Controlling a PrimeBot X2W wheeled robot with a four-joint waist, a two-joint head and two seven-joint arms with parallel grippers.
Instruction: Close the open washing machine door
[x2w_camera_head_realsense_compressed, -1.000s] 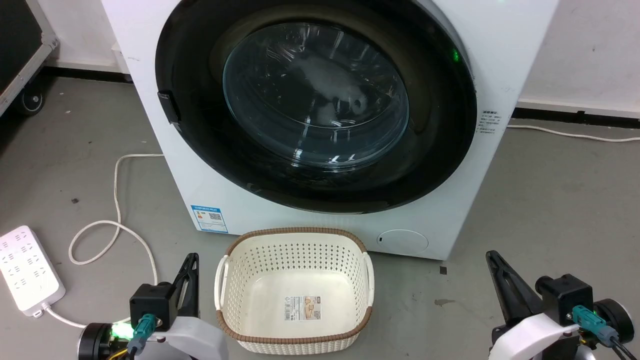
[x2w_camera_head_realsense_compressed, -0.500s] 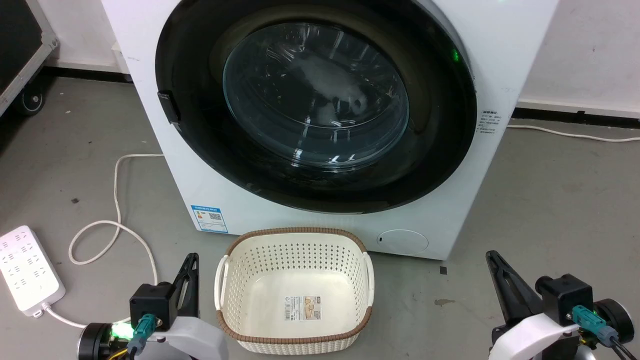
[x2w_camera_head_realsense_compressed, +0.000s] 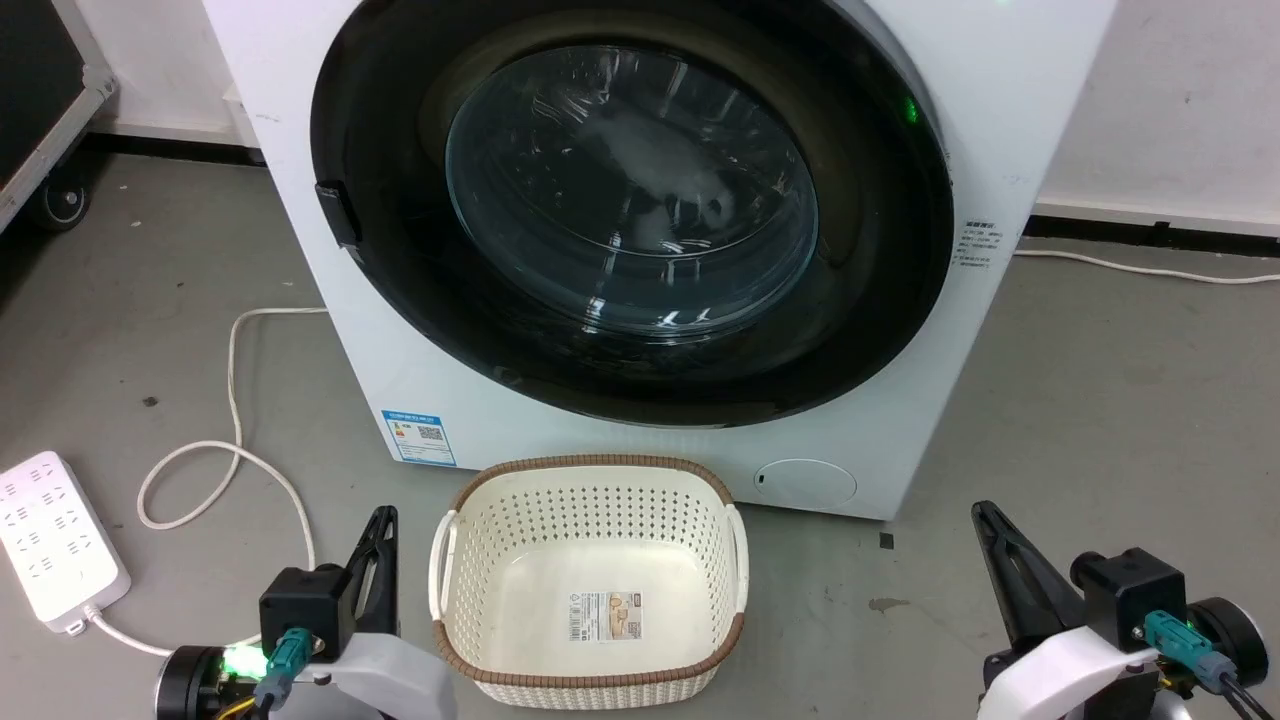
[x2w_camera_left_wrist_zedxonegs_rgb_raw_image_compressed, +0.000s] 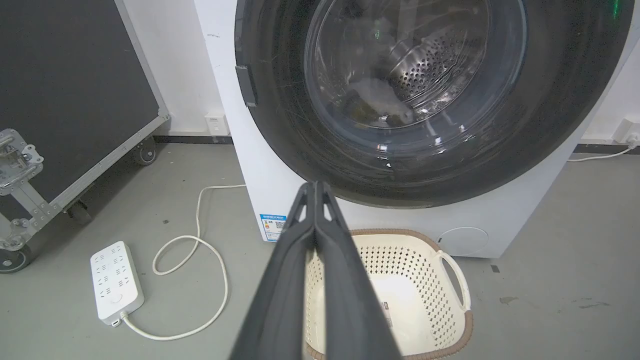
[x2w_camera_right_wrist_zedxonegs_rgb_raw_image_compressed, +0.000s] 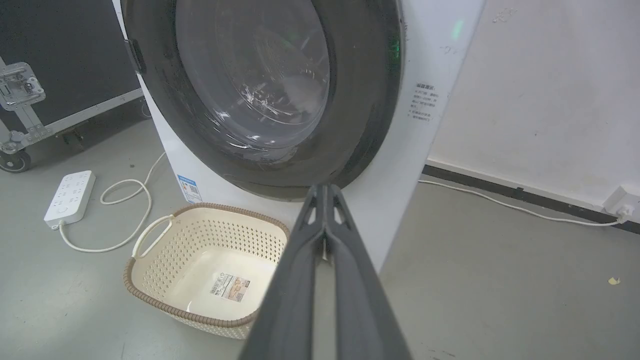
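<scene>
Washing machine door (x2w_camera_head_realsense_compressed: 630, 200), large and round with a wide glossy black rim and a bulging clear glass centre, lies flat against the front of the big white boxy washing machine (x2w_camera_head_realsense_compressed: 480, 425) in the head view. A blue sticker (x2w_camera_head_realsense_compressed: 418, 437) sits low on the machine's front. On the grey floor (x2w_camera_head_realsense_compressed: 1100, 420) just before the machine stands a cream perforated plastic basket (x2w_camera_head_realsense_compressed: 590, 466) with a brown woven rim, holding only a label. The left gripper (x2w_camera_head_realsense_compressed: 383, 515) is at the lower left beside the basket and the right gripper (x2w_camera_head_realsense_compressed: 985, 512) at the lower right, well apart from it; neither touches anything. A white power strip (x2w_camera_head_realsense_compressed: 55, 540) with a looped white cable (x2w_camera_head_realsense_compressed: 235, 450) lies at the left.

In the left wrist view, the left gripper's two dark fingers are pressed together, holding nothing. The steel perforated drum (x2w_camera_left_wrist_zedxonegs_rgb_raw_image_compressed: 425, 65) shows through the glass. A black case (x2w_camera_left_wrist_zedxonegs_rgb_raw_image_compressed: 75, 90) with metal edging stands on castors at the left.

In the right wrist view, the right gripper's fingers are likewise pressed together and empty, and the door's rim sits flush with the machine's front.
</scene>
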